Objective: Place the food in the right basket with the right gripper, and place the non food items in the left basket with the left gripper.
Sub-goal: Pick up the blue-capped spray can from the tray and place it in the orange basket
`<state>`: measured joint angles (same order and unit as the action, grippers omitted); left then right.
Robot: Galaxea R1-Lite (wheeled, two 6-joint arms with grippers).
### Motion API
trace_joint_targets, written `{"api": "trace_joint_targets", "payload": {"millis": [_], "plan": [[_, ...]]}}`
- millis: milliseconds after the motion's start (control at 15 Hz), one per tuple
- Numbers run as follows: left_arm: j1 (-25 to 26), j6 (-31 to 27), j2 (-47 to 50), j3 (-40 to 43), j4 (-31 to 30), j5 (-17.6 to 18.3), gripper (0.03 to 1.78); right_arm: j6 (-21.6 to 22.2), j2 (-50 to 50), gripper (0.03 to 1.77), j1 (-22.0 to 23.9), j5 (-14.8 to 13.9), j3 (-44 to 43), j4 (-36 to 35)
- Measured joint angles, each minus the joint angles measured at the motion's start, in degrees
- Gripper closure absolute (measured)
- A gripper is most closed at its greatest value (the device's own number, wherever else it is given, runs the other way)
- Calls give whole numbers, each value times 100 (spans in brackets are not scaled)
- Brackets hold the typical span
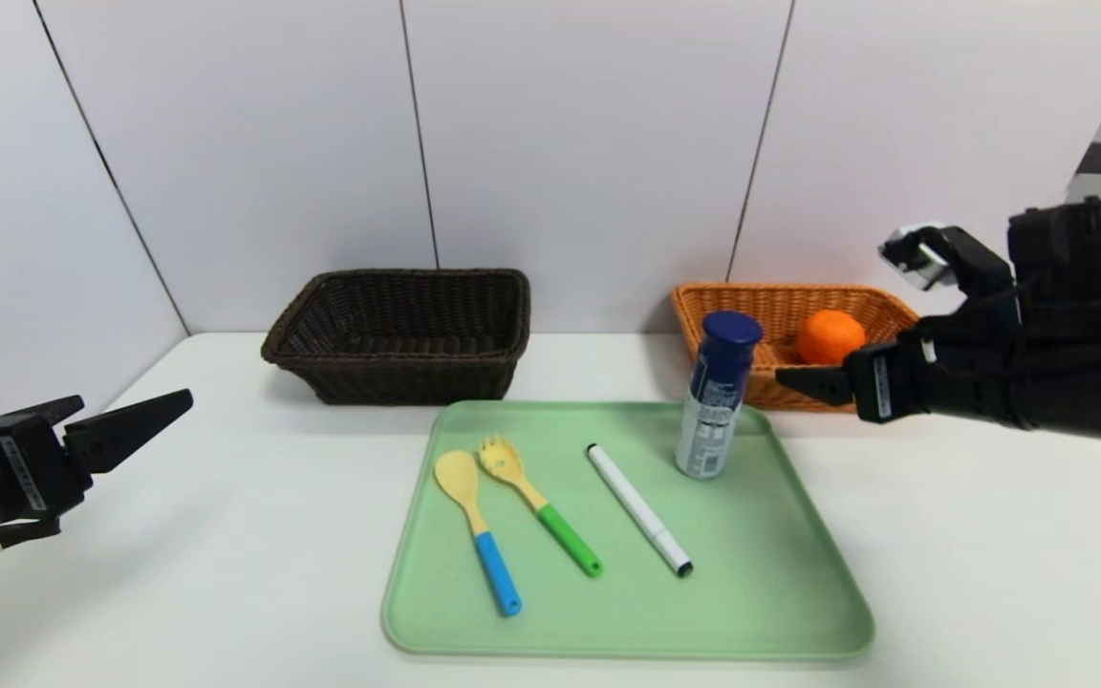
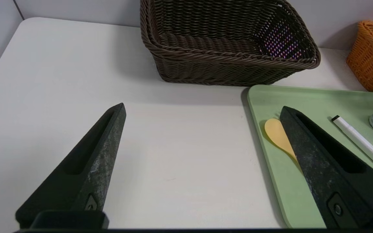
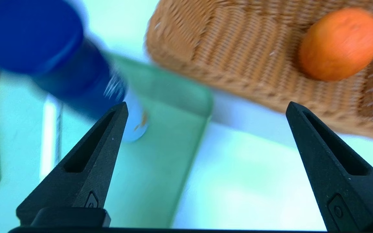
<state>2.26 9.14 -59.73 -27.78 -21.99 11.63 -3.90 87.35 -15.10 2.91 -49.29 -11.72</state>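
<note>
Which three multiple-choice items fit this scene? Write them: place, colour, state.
1. Where is the orange fruit?
A) dark brown basket
B) orange-tan basket
C) green tray

2. What colour is the fork's handle?
A) green
B) blue
C) red

3. How does the bottle stand?
A) lying flat
B) upright, capped
C) upright, uncapped

Key:
1 B: the orange fruit sits inside the orange-tan basket.
2 A: the fork ends in a green handle.
3 B: the bottle stands on the green tray under its dark blue cap.
</note>
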Motion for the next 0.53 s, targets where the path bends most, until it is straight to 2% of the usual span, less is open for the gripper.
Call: {"api": "trace_joint_targets", "payload": {"millis": [133, 400, 533], "plan": [[2, -5, 23, 66, -6, -2, 12, 43, -540, 11, -193, 2, 786, -777], [0, -7, 65, 98, -2, 0, 12, 95, -1047, 11, -603, 28, 1591, -1157], [0, -16, 78, 98, -2, -9, 12, 182, -945, 11, -779, 26, 1803, -1640]]}}
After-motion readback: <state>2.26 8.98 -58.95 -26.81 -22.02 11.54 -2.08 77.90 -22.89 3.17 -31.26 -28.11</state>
